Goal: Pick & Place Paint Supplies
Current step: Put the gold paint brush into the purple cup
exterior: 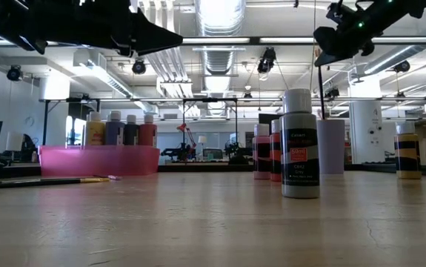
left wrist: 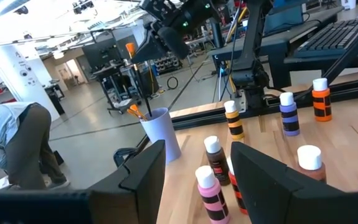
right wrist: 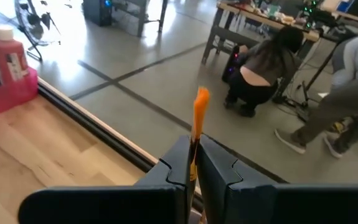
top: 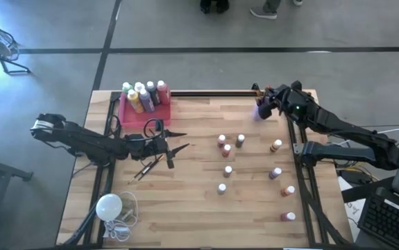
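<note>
Above the lilac cup (top: 262, 111), right pincer (top: 261, 96) grips a brush (right wrist: 197, 134) upright for dropping in; left pincer (top: 179, 139) open beside worktop brushes (top: 150, 167).

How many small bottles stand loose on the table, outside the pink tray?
9 small bottles: five clustered mid-table, four near the right edge; others may be hidden.

Likely a workshop-lab — exposed ceiling ducts (exterior: 216, 55), concrete floor (top: 199, 69), workbenches (right wrist: 259, 15).
</note>
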Available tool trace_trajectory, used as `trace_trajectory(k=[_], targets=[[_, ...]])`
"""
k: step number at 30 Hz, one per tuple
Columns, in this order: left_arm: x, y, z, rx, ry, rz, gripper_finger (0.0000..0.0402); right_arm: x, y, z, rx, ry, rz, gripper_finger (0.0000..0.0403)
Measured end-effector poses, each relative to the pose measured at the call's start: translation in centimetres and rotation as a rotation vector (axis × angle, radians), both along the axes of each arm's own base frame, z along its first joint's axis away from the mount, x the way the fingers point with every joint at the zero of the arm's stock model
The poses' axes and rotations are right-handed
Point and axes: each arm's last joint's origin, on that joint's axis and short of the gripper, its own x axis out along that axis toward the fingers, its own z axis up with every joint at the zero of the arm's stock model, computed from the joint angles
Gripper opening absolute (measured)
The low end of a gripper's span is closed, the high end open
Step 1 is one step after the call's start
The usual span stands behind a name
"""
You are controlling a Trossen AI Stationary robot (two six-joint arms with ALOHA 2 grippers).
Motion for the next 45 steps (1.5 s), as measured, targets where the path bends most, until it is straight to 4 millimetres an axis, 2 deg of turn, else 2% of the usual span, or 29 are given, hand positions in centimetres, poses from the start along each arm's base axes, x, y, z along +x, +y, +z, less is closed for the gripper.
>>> trace_trajectory(k=[10, 22, 38, 45], targets=[[0.0, 0.0, -0.2, 0.000, 0.023, 0.000, 0.0188, 0.8, -1.5, -1.4, 0.071, 0.053, -0.011, 0.0013], [0.0, 0.0, -0.3, -0.008, 0.024, 0.000, 0.0188, 0.5, -2.5, -3.1, 0.165, 0.082, -0.021, 0.0013], [0.0, 0.0, -0.3, -0.008, 0.024, 0.000, 0.0188, -0.2, -2.9, -6.7, 0.225, 0.079, -0.011, 0.0013], [0.0, 0.0, -0.3, -0.008, 0.024, 0.000, 0.0188, -0.4, -2.9, -7.6, 0.235, 0.086, -0.016, 0.0013]])
